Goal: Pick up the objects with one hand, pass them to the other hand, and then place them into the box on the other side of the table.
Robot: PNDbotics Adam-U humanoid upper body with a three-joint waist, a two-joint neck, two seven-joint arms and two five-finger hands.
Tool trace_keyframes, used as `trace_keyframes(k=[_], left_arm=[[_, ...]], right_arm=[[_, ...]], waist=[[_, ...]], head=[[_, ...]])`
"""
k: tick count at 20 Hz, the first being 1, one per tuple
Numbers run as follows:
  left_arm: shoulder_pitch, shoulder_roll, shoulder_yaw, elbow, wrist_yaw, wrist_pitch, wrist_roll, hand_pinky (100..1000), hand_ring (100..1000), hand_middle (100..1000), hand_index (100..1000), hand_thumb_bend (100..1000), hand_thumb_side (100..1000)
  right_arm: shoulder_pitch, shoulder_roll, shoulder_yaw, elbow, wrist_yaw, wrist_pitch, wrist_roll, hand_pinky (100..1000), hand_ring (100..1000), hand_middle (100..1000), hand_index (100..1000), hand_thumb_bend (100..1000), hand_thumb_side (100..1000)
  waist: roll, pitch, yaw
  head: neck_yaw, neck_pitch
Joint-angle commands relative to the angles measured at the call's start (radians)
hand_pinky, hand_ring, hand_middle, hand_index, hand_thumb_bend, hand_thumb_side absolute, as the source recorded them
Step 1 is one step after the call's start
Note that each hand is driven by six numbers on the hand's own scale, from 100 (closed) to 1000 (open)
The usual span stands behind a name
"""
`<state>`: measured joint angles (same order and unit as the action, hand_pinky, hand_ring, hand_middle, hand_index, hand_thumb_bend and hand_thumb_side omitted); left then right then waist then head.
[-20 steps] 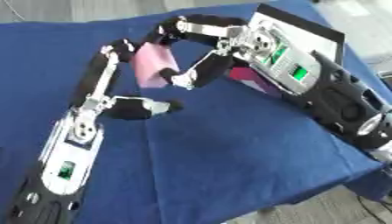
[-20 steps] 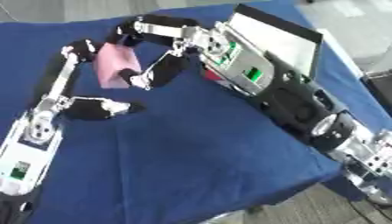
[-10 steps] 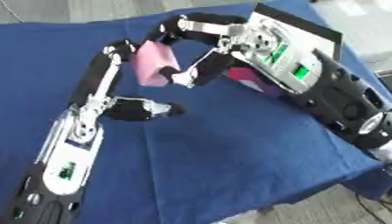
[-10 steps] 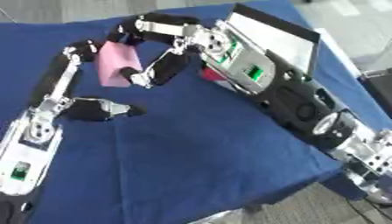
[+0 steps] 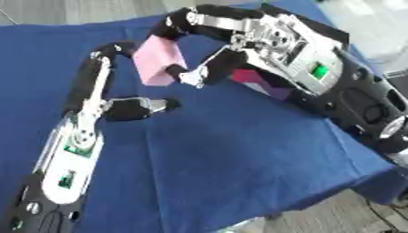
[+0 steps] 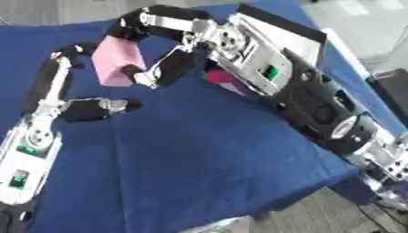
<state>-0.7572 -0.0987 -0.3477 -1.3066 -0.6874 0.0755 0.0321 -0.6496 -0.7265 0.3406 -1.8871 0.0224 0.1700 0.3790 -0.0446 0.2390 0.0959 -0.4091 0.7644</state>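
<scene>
Two head-camera eyes, looking down, close, sharing the blue table (image 5: 239, 154)

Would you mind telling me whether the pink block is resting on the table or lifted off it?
Lifted off it: the pink block hangs above the blue cloth, between the right hand's fingers.

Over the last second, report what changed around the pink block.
Almost nothing changed. The pink block is still held up between the right hand's fingers, above the blue cloth. The right hand hasn't let go; only the view shifted slightly.
</scene>
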Motion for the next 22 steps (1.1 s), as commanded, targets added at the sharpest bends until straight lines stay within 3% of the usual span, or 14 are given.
trace_keyframes(k=[1,10,18,22], left_arm=[[-0.011,-0.002,0.007,-0.009,0.014,0.006,0.008,775,868,652,838,1000,455],[0.006,0.029,0.02,-0.017,0.023,0.016,0.012,775,865,655,840,1000,439],[0.014,0.055,0.026,-0.03,0.025,0.023,0.011,775,861,668,849,998,430],[0.013,0.072,0.027,-0.05,0.032,0.025,0.007,777,862,685,850,959,417]], right_arm=[[-0.007,-0.04,-0.034,-0.024,-0.035,0.012,-0.017,914,781,651,687,100,100],[0.046,-0.107,-0.142,-0.024,-0.136,0.043,-0.124,922,786,656,692,100,100],[0.125,-0.18,-0.251,0.038,-0.2,0.033,-0.261,927,791,661,697,100,100],[0.182,-0.223,-0.303,0.068,-0.258,0.021,-0.314,933,796,669,703,100,181]], waist=[[0.007,-0.024,-0.005],[0.021,-0.032,-0.02],[0.025,-0.031,-0.023],[0.027,-0.029,-0.022]], head=[[-0.007,0.006],[-0.005,0.006],[-0.016,0.006],[-0.027,0.006]])
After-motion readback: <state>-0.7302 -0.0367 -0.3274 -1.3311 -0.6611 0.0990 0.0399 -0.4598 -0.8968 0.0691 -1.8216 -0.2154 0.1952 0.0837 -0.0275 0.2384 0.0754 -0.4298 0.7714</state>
